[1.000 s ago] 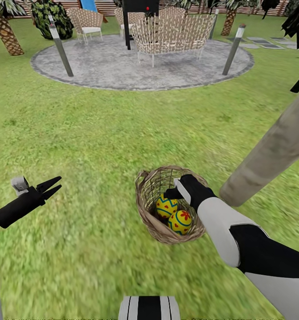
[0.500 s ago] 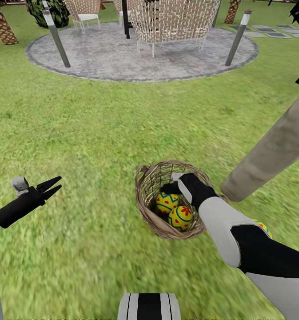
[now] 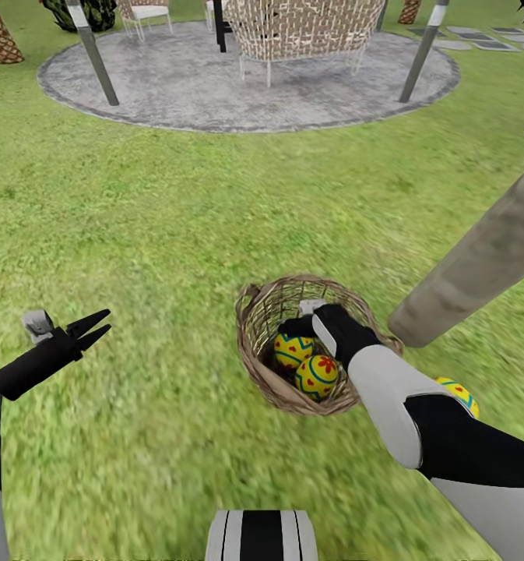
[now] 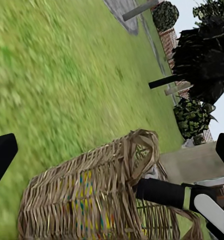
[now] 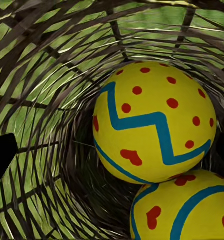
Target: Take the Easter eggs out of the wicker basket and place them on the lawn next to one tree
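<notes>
Crowding basket (image 3: 271, 366), tree trunk (image 3: 480, 265), patio (image 3: 184, 78)

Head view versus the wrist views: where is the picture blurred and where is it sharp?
Head view: near lawn smeared, patio crisper. Left wrist view: grass blurred, wicker basket soft. Right wrist view: sharpest, the zigzag egg and weave clear, evenly lit without glare.

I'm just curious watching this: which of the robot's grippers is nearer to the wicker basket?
The right. The right gripper reaches down inside the wicker basket, just above two eggs; the left gripper hovers over the lawn, well off to the side.
</notes>
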`<state>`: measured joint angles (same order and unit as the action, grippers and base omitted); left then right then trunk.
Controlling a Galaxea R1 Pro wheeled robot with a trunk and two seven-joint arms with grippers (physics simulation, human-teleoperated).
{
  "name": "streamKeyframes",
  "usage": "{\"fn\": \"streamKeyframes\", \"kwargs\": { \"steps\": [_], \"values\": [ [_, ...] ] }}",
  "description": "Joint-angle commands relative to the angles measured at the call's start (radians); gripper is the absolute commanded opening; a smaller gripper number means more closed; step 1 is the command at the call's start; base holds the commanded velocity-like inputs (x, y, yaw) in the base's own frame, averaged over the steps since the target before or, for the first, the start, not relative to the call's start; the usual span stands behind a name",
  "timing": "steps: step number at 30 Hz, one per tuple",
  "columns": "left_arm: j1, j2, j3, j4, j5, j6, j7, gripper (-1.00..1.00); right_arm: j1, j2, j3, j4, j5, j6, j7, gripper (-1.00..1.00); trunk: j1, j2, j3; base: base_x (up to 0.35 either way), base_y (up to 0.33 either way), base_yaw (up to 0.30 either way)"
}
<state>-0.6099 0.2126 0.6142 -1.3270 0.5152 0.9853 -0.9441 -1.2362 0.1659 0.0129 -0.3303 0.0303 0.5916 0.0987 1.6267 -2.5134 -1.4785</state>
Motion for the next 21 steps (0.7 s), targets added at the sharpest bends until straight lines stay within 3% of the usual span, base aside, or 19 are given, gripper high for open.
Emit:
{"fn": "streamKeyframes", "kwargs": {
  "steps": [1,14,21],
  "values": [
    [-0.001,-0.001,0.001,0.0,-0.001,0.004,-0.004,1.0,0.0,0.0,0.001,-0.002,0.003,-0.006,-0.001,1.0,0.0,-0.001,-0.005,0.0,0.0,0.0],
    [-0.001,-0.003,0.001,0.0,-0.001,0.004,-0.005,1.0,0.0,0.001,0.002,-0.002,0.003,-0.029,-0.027,1.0,0.002,-0.002,-0.024,0.0,0.0,0.0],
    [-0.001,-0.007,0.001,0.0,-0.001,0.004,-0.005,1.0,0.0,0.007,0.002,-0.003,0.004,-0.028,-0.089,1.0,0.004,-0.003,-0.039,0.0,0.0,0.0]
  ]
}}
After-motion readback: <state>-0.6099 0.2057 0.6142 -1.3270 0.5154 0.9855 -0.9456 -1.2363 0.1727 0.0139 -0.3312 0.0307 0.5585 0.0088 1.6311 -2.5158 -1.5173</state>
